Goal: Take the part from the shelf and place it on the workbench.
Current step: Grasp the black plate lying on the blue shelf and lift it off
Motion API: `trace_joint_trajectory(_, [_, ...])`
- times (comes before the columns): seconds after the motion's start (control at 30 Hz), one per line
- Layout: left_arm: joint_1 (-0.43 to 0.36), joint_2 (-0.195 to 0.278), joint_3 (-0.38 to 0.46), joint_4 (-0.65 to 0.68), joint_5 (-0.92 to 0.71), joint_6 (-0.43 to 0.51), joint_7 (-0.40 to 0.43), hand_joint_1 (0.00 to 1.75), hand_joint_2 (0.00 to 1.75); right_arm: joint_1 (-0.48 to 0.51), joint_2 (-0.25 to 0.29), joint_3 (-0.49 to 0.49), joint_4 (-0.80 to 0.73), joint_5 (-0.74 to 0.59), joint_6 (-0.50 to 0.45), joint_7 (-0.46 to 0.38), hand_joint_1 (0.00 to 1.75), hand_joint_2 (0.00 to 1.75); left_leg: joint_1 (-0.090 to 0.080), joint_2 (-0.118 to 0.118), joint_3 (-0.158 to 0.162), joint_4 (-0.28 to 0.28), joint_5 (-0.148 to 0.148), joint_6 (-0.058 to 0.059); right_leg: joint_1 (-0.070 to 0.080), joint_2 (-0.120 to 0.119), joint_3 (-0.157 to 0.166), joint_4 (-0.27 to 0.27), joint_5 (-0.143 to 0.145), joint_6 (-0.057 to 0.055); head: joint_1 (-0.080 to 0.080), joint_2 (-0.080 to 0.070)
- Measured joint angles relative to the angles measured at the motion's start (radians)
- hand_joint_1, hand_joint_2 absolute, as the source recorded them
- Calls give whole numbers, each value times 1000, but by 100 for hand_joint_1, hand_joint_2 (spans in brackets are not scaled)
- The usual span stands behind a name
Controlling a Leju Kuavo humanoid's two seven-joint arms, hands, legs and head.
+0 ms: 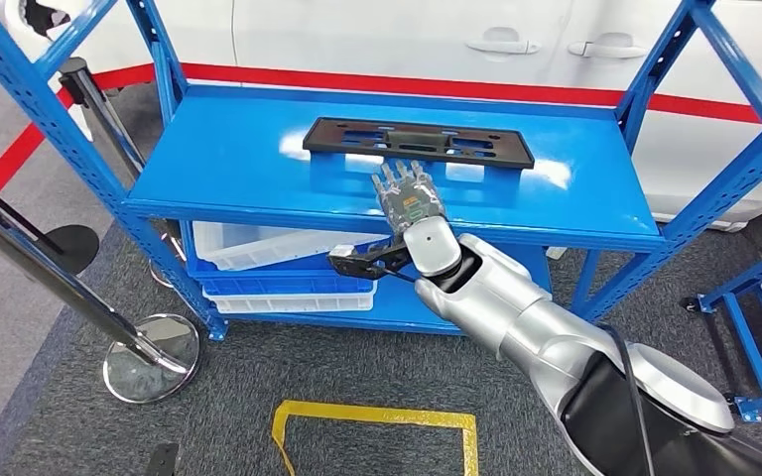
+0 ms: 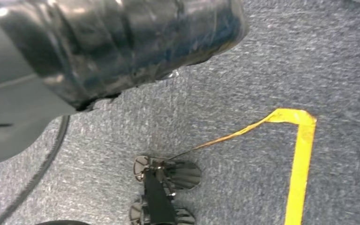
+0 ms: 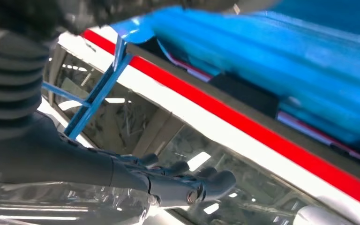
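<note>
The part is a flat black plate with several cutouts, lying across the back of the blue shelf's top deck. My right hand reaches over the deck's front edge with its fingers stretched out and apart, holding nothing. Its fingertips stop just short of the part's near edge. In the right wrist view the hand hovers beside the blue deck, fingers straight. The left wrist view looks down at the floor; a dark ribbed cover of my left hand is close to the lens, and its fingers are hidden.
White bins and a blue bin sit on the lower shelf. Chrome stanchions stand at the left. A white car is behind the shelf, another blue rack is at the right, and yellow tape marks the carpet.
</note>
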Motion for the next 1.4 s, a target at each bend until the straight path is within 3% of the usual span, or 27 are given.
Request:
trace_joint_trajectory(0.07, [-1, 0, -4, 0, 1, 1, -2, 0, 0, 1, 0, 0, 1, 2, -3, 0, 0, 0, -2, 0, 6, 1, -6, 7, -2, 0, -71, 130, -45, 3, 2, 0])
trace_joint_trajectory(0.1, [-1, 0, -6, 0, 1, 1, -2, 0, 0, 2, 0, 0, 1, 3, -5, 0, 0, 0, -2, 0, 10, 1, -9, 9, -3, 0, -99, 173, -50, 4, 2, 0])
trace_joint_trajectory(0.13, [0, 0, -7, 0, 2, 2, -3, 0, 0, 4, -1, 0, 2, 4, -5, 0, 0, 0, -2, -1, 14, 1, -13, 9, -4, 0, -110, 182, -37, 3, 2, 0])
trace_joint_trajectory(0.17, [1, 0, -8, 0, 2, 3, -3, 0, 0, 5, -1, 0, 3, 4, -6, -1, 0, 0, -3, -1, 20, 2, -18, 8, -4, 0, -103, 153, -6, 0, 2, 0])
trace_joint_trajectory(0.23, [2, 0, -9, 0, 2, 4, -3, 0, 0, 6, -2, 0, 4, 5, -7, -2, 0, 0, -3, -3, 34, 2, -29, 4, -3, 0, -51, 27, 70, -8, 2, 0])
trace_joint_trajectory(0.3, [0, 0, -11, 0, 2, 5, -4, 0, 0, 3, 0, 0, 4, 5, -8, -3, 0, 0, -6, -4, 40, 2, -38, -4, 1, 0, -6, -66, 96, -16, 1, 0])
trace_joint_trajectory(0.37, [-2, 0, -13, 0, 3, 5, -5, 0, 0, 0, 0, 0, 4, 5, -8, -3, 0, 0, -8, -3, 39, -1, -41, -14, 5, 2, 6, -89, 86, -22, 0, 0])
trace_joint_trajectory(0.47, [-1, -1, -14, 0, 3, 6, -6, 0, 0, -1, 0, 0, 4, 5, -9, -3, 0, 0, -7, 0, 35, 21, -61, -31, -2, 3, 28, -107, 79, -35, -2, 0])
trace_joint_trajectory(0.53, [-3, -2, -14, 0, 3, 6, -6, 0, 0, -4, 0, 0, 4, 5, -11, -3, 0, 0, -5, 1, -17, 120, -99, -39, -3, 2, 45, -115, 72, -44, -5, 0])
trace_joint_trajectory(0.6, [-3, -1, -15, 0, 3, 6, -6, 0, 0, -2, 0, 0, 5, 5, -13, -3, 0, 0, -4, 1, -96, 235, -124, -44, -1, 1, 56, -114, 60, -49, -6, 0])
trace_joint_trajectory(0.63, [-1, -1, -15, 0, 3, 5, -6, 0, 0, -1, 0, 0, 6, 5, -14, -4, 0, 0, -4, 1, -119, 257, -113, -44, 0, 2, 63, -112, 54, -49, -7, 0])
trace_joint_trajectory(0.67, [1, -1, -15, 0, 4, 5, -6, 0, 0, 1, 0, 0, 6, 5, -15, -4, 0, 0, -4, 1, -122, 240, -81, -43, 0, 3, 70, -110, 46, -48, -7, 0])
trace_joint_trajectory(0.73, [2, -1, -15, 0, 4, 4, -6, 0, 0, 2, -1, 0, 6, 5, -17, -5, 0, 0, -5, 2, -85, 127, 4, -39, 0, 5, 88, -104, 27, -44, -6, 0])
trace_joint_trajectory(0.77, [2, -1, -16, 0, 4, 4, -7, 0, 0, 1, -1, -1, 7, 4, -19, -5, 0, 0, -7, 2, -63, 73, 31, -36, 1, 5, 93, -101, 19, -40, -6, 0])
trace_joint_trajectory(0.8, [0, -1, -17, 0, 4, 4, -9, 0, 0, 0, -2, -1, 7, 4, -22, -6, 0, 0, -10, 2, -46, 35, 40, -31, 2, 5, 94, -99, 13, -36, -6, 0])
trace_joint_trajectory(0.87, [-1, -1, -20, 0, 4, 4, -12, 0, 0, -1, -3, -2, 7, 4, -24, -6, 0, 0, -14, 1, -35, 12, 27, -20, 5, 5, 92, -100, 9, -28, -6, 0])
trace_joint_trajectory(0.97, [3, -1, -22, 0, 8, 2, -17, 0, 0, -2, -3, -8, 6, 4, -25, -6, 0, 0, -6, 1, -19, -3, 16, -5, 7, 5, 87, -80, -10, -13, -5, 0])
trace_joint_trajectory(1.03, [3, -2, -22, 0, 11, 0, -19, 0, 0, -3, -5, -11, 6, 4, -24, -6, 0, 0, -3, 2, -1, -9, 8, 5, 4, 4, 38, 17, -46, -3, -4, 0])
trace_joint_trajectory(1.1, [1, -2, -23, 0, 13, -3, -20, 0, 0, 1, -7, -13, 6, 4, -19, -7, 0, 0, -3, 1, 13, -9, -4, 10, -1, 3, -45, 144, -75, 2, -4, 0])
trace_joint_trajectory(1.13, [1, -2, -24, 0, 15, -4, -20, 0, 0, 5, -9, -13, 7, 4, -15, -8, 0, 0, -2, 0, 21, -9, -11, 10, -3, 3, -74, 176, -68, 2, -4, 0])
trace_joint_trajectory(1.17, [2, -2, -25, 0, 17, -4, -21, 0, 0, 8, -10, -13, 8, 4, -10, -9, 0, 0, -2, -1, 32, -8, -20, 10, -5, 3, -88, 173, -42, 2, -4, 0])
trace_joint_trajectory(1.27, [4, -1, -28, 1, 21, -4, -21, 0, 0, 11, -15, -14, 11, 3, 1, -11, 0, 0, -3, -3, 65, -7, -47, 1, -5, 3, -40, 2, 88, -7, -4, 0])
trace_joint_trajectory(1.3, [3, -1, -29, 1, 21, -4, -20, 0, 0, 9, -16, -14, 11, 3, 3, -12, 0, 0, -5, -3, 70, -6, -54, -4, -4, 3, -19, -48, 103, -12, -4, 0])
trace_joint_trajectory(1.4, [-1, -1, -30, 2, 22, -4, -20, 0, 0, 8, -18, -14, 12, 2, 7, -15, 0, 0, -7, -3, 73, -11, -63, -20, 0, 4, 4, -89, 83, -26, -5, 0])
